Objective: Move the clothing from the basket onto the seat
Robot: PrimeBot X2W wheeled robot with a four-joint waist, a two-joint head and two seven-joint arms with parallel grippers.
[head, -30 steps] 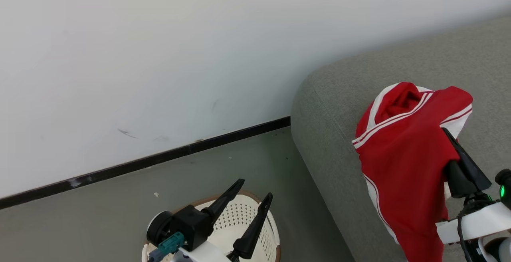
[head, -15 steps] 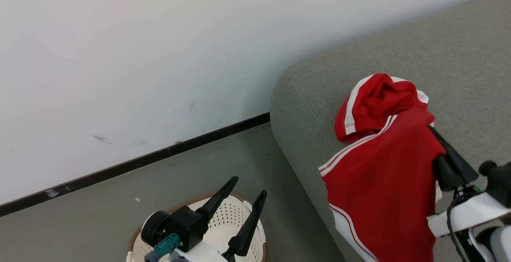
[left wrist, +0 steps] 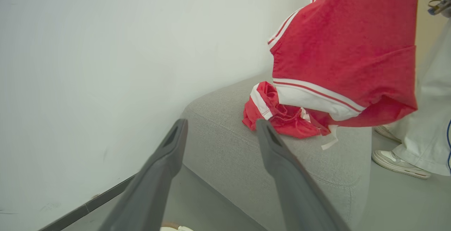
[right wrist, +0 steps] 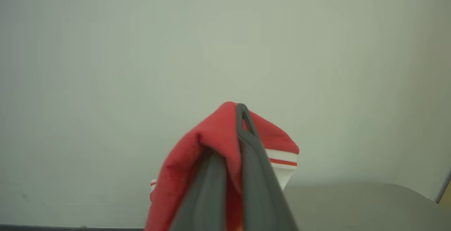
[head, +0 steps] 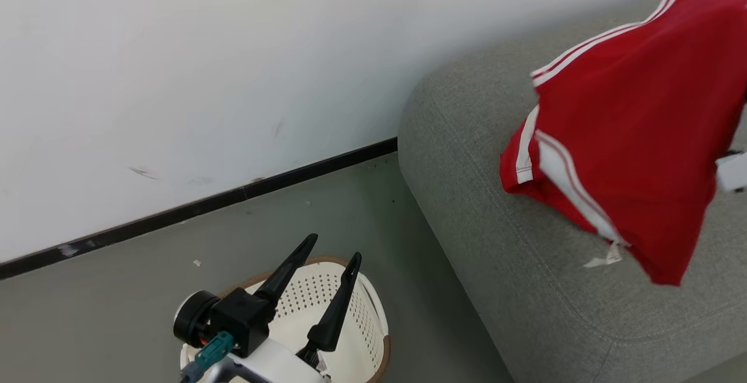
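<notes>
Presently the right gripper (right wrist: 235,125) is pressed together on a fold of the red striped garment (head: 630,138), the cloth draped over one finger and pinched between the two. The garment hangs free above the sofa seat (head: 496,254), its white-trimmed hem low over the cushion and a loose white tag (head: 601,260) dangling beneath it. In the left wrist view the second red garment (left wrist: 282,118) lies crumpled on the seat, under the hanging hem; whether the two touch cannot be told.

The left gripper (head: 334,247) is spread wide and holds nothing. It hovers over the laundry basket (head: 365,313), which stands on the floor beside the seat's rounded end, near the wall. The part of the basket's interior in view shows bare plastic (the gripper hides the rest). A person's shoe (left wrist: 398,160) stands on the floor at the seat's far side.

Assessment: the step in hand is the set-down. Recommended: carry the garment inward from the seat's edge, lower until most of the cloth rests on the cushion, then part the fingers and withdraw upward, so the fold slides off the finger rather than snagging. Risk: released near the edge, the cloth may slide to the floor.
</notes>
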